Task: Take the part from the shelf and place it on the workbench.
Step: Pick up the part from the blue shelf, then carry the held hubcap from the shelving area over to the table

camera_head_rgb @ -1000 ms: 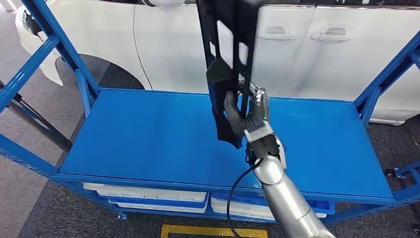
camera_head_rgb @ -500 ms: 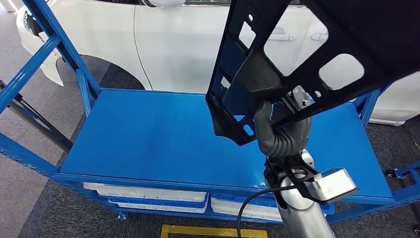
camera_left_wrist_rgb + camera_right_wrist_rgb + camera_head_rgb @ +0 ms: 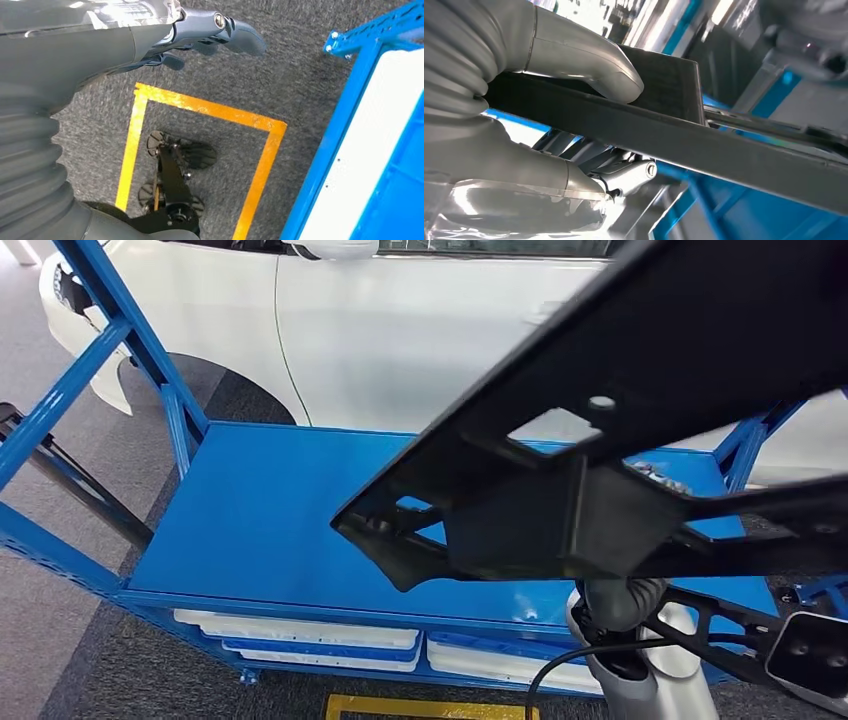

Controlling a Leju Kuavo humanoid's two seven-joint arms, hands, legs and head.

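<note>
A large black plastic part (image 3: 640,410) with several cut-outs hangs close to my head, tilted nearly flat over the right half of the blue shelf top (image 3: 260,520). My right hand (image 3: 615,602) grips it from below, and the part hides most of the hand. In the right wrist view the grey thumb (image 3: 589,60) presses on the part's flat bar (image 3: 724,150), with the fingers on the bar's other side. My left hand (image 3: 200,35) hangs beside me over the dark carpet and holds nothing.
The blue shelf frame has slanted struts at the left (image 3: 90,360) and right (image 3: 750,440). White trays (image 3: 300,630) lie on the lower shelf level. A white car (image 3: 400,330) stands behind the shelf. A yellow floor marking (image 3: 200,107) is at my feet.
The part swung from upright to nearly flat and came much closer to my head. My right arm drew back and down toward the picture's lower right.
</note>
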